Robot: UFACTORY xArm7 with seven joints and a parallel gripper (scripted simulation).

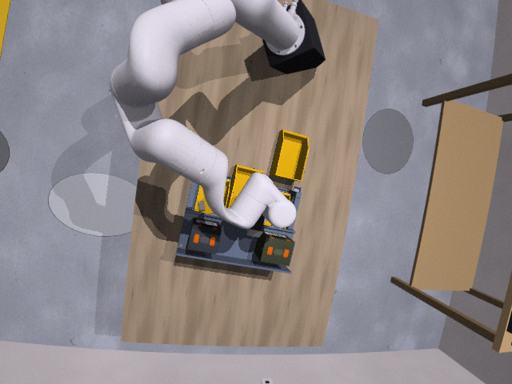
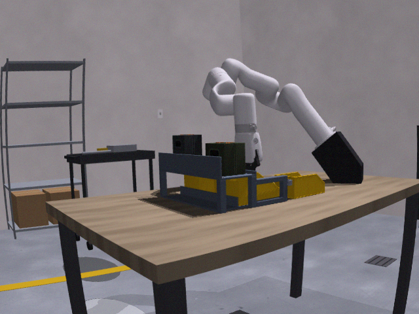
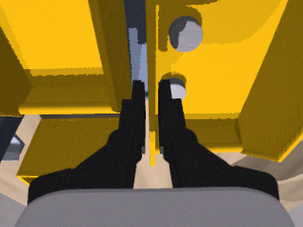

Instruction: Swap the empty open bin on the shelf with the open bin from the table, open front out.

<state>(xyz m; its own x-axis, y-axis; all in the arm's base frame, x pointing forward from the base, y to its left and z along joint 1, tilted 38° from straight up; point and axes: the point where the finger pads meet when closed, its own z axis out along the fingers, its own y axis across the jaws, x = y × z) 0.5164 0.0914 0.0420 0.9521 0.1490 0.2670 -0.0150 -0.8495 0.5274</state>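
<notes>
smooth white arm (image 2: 297, 104) of rounded tubular links, a thin grey band (image 2: 245, 128) above the wrist, rising from a black angular base (image 2: 338, 162); the hand (image 3: 151, 92) has two black fingers under a grey housing.
</notes>
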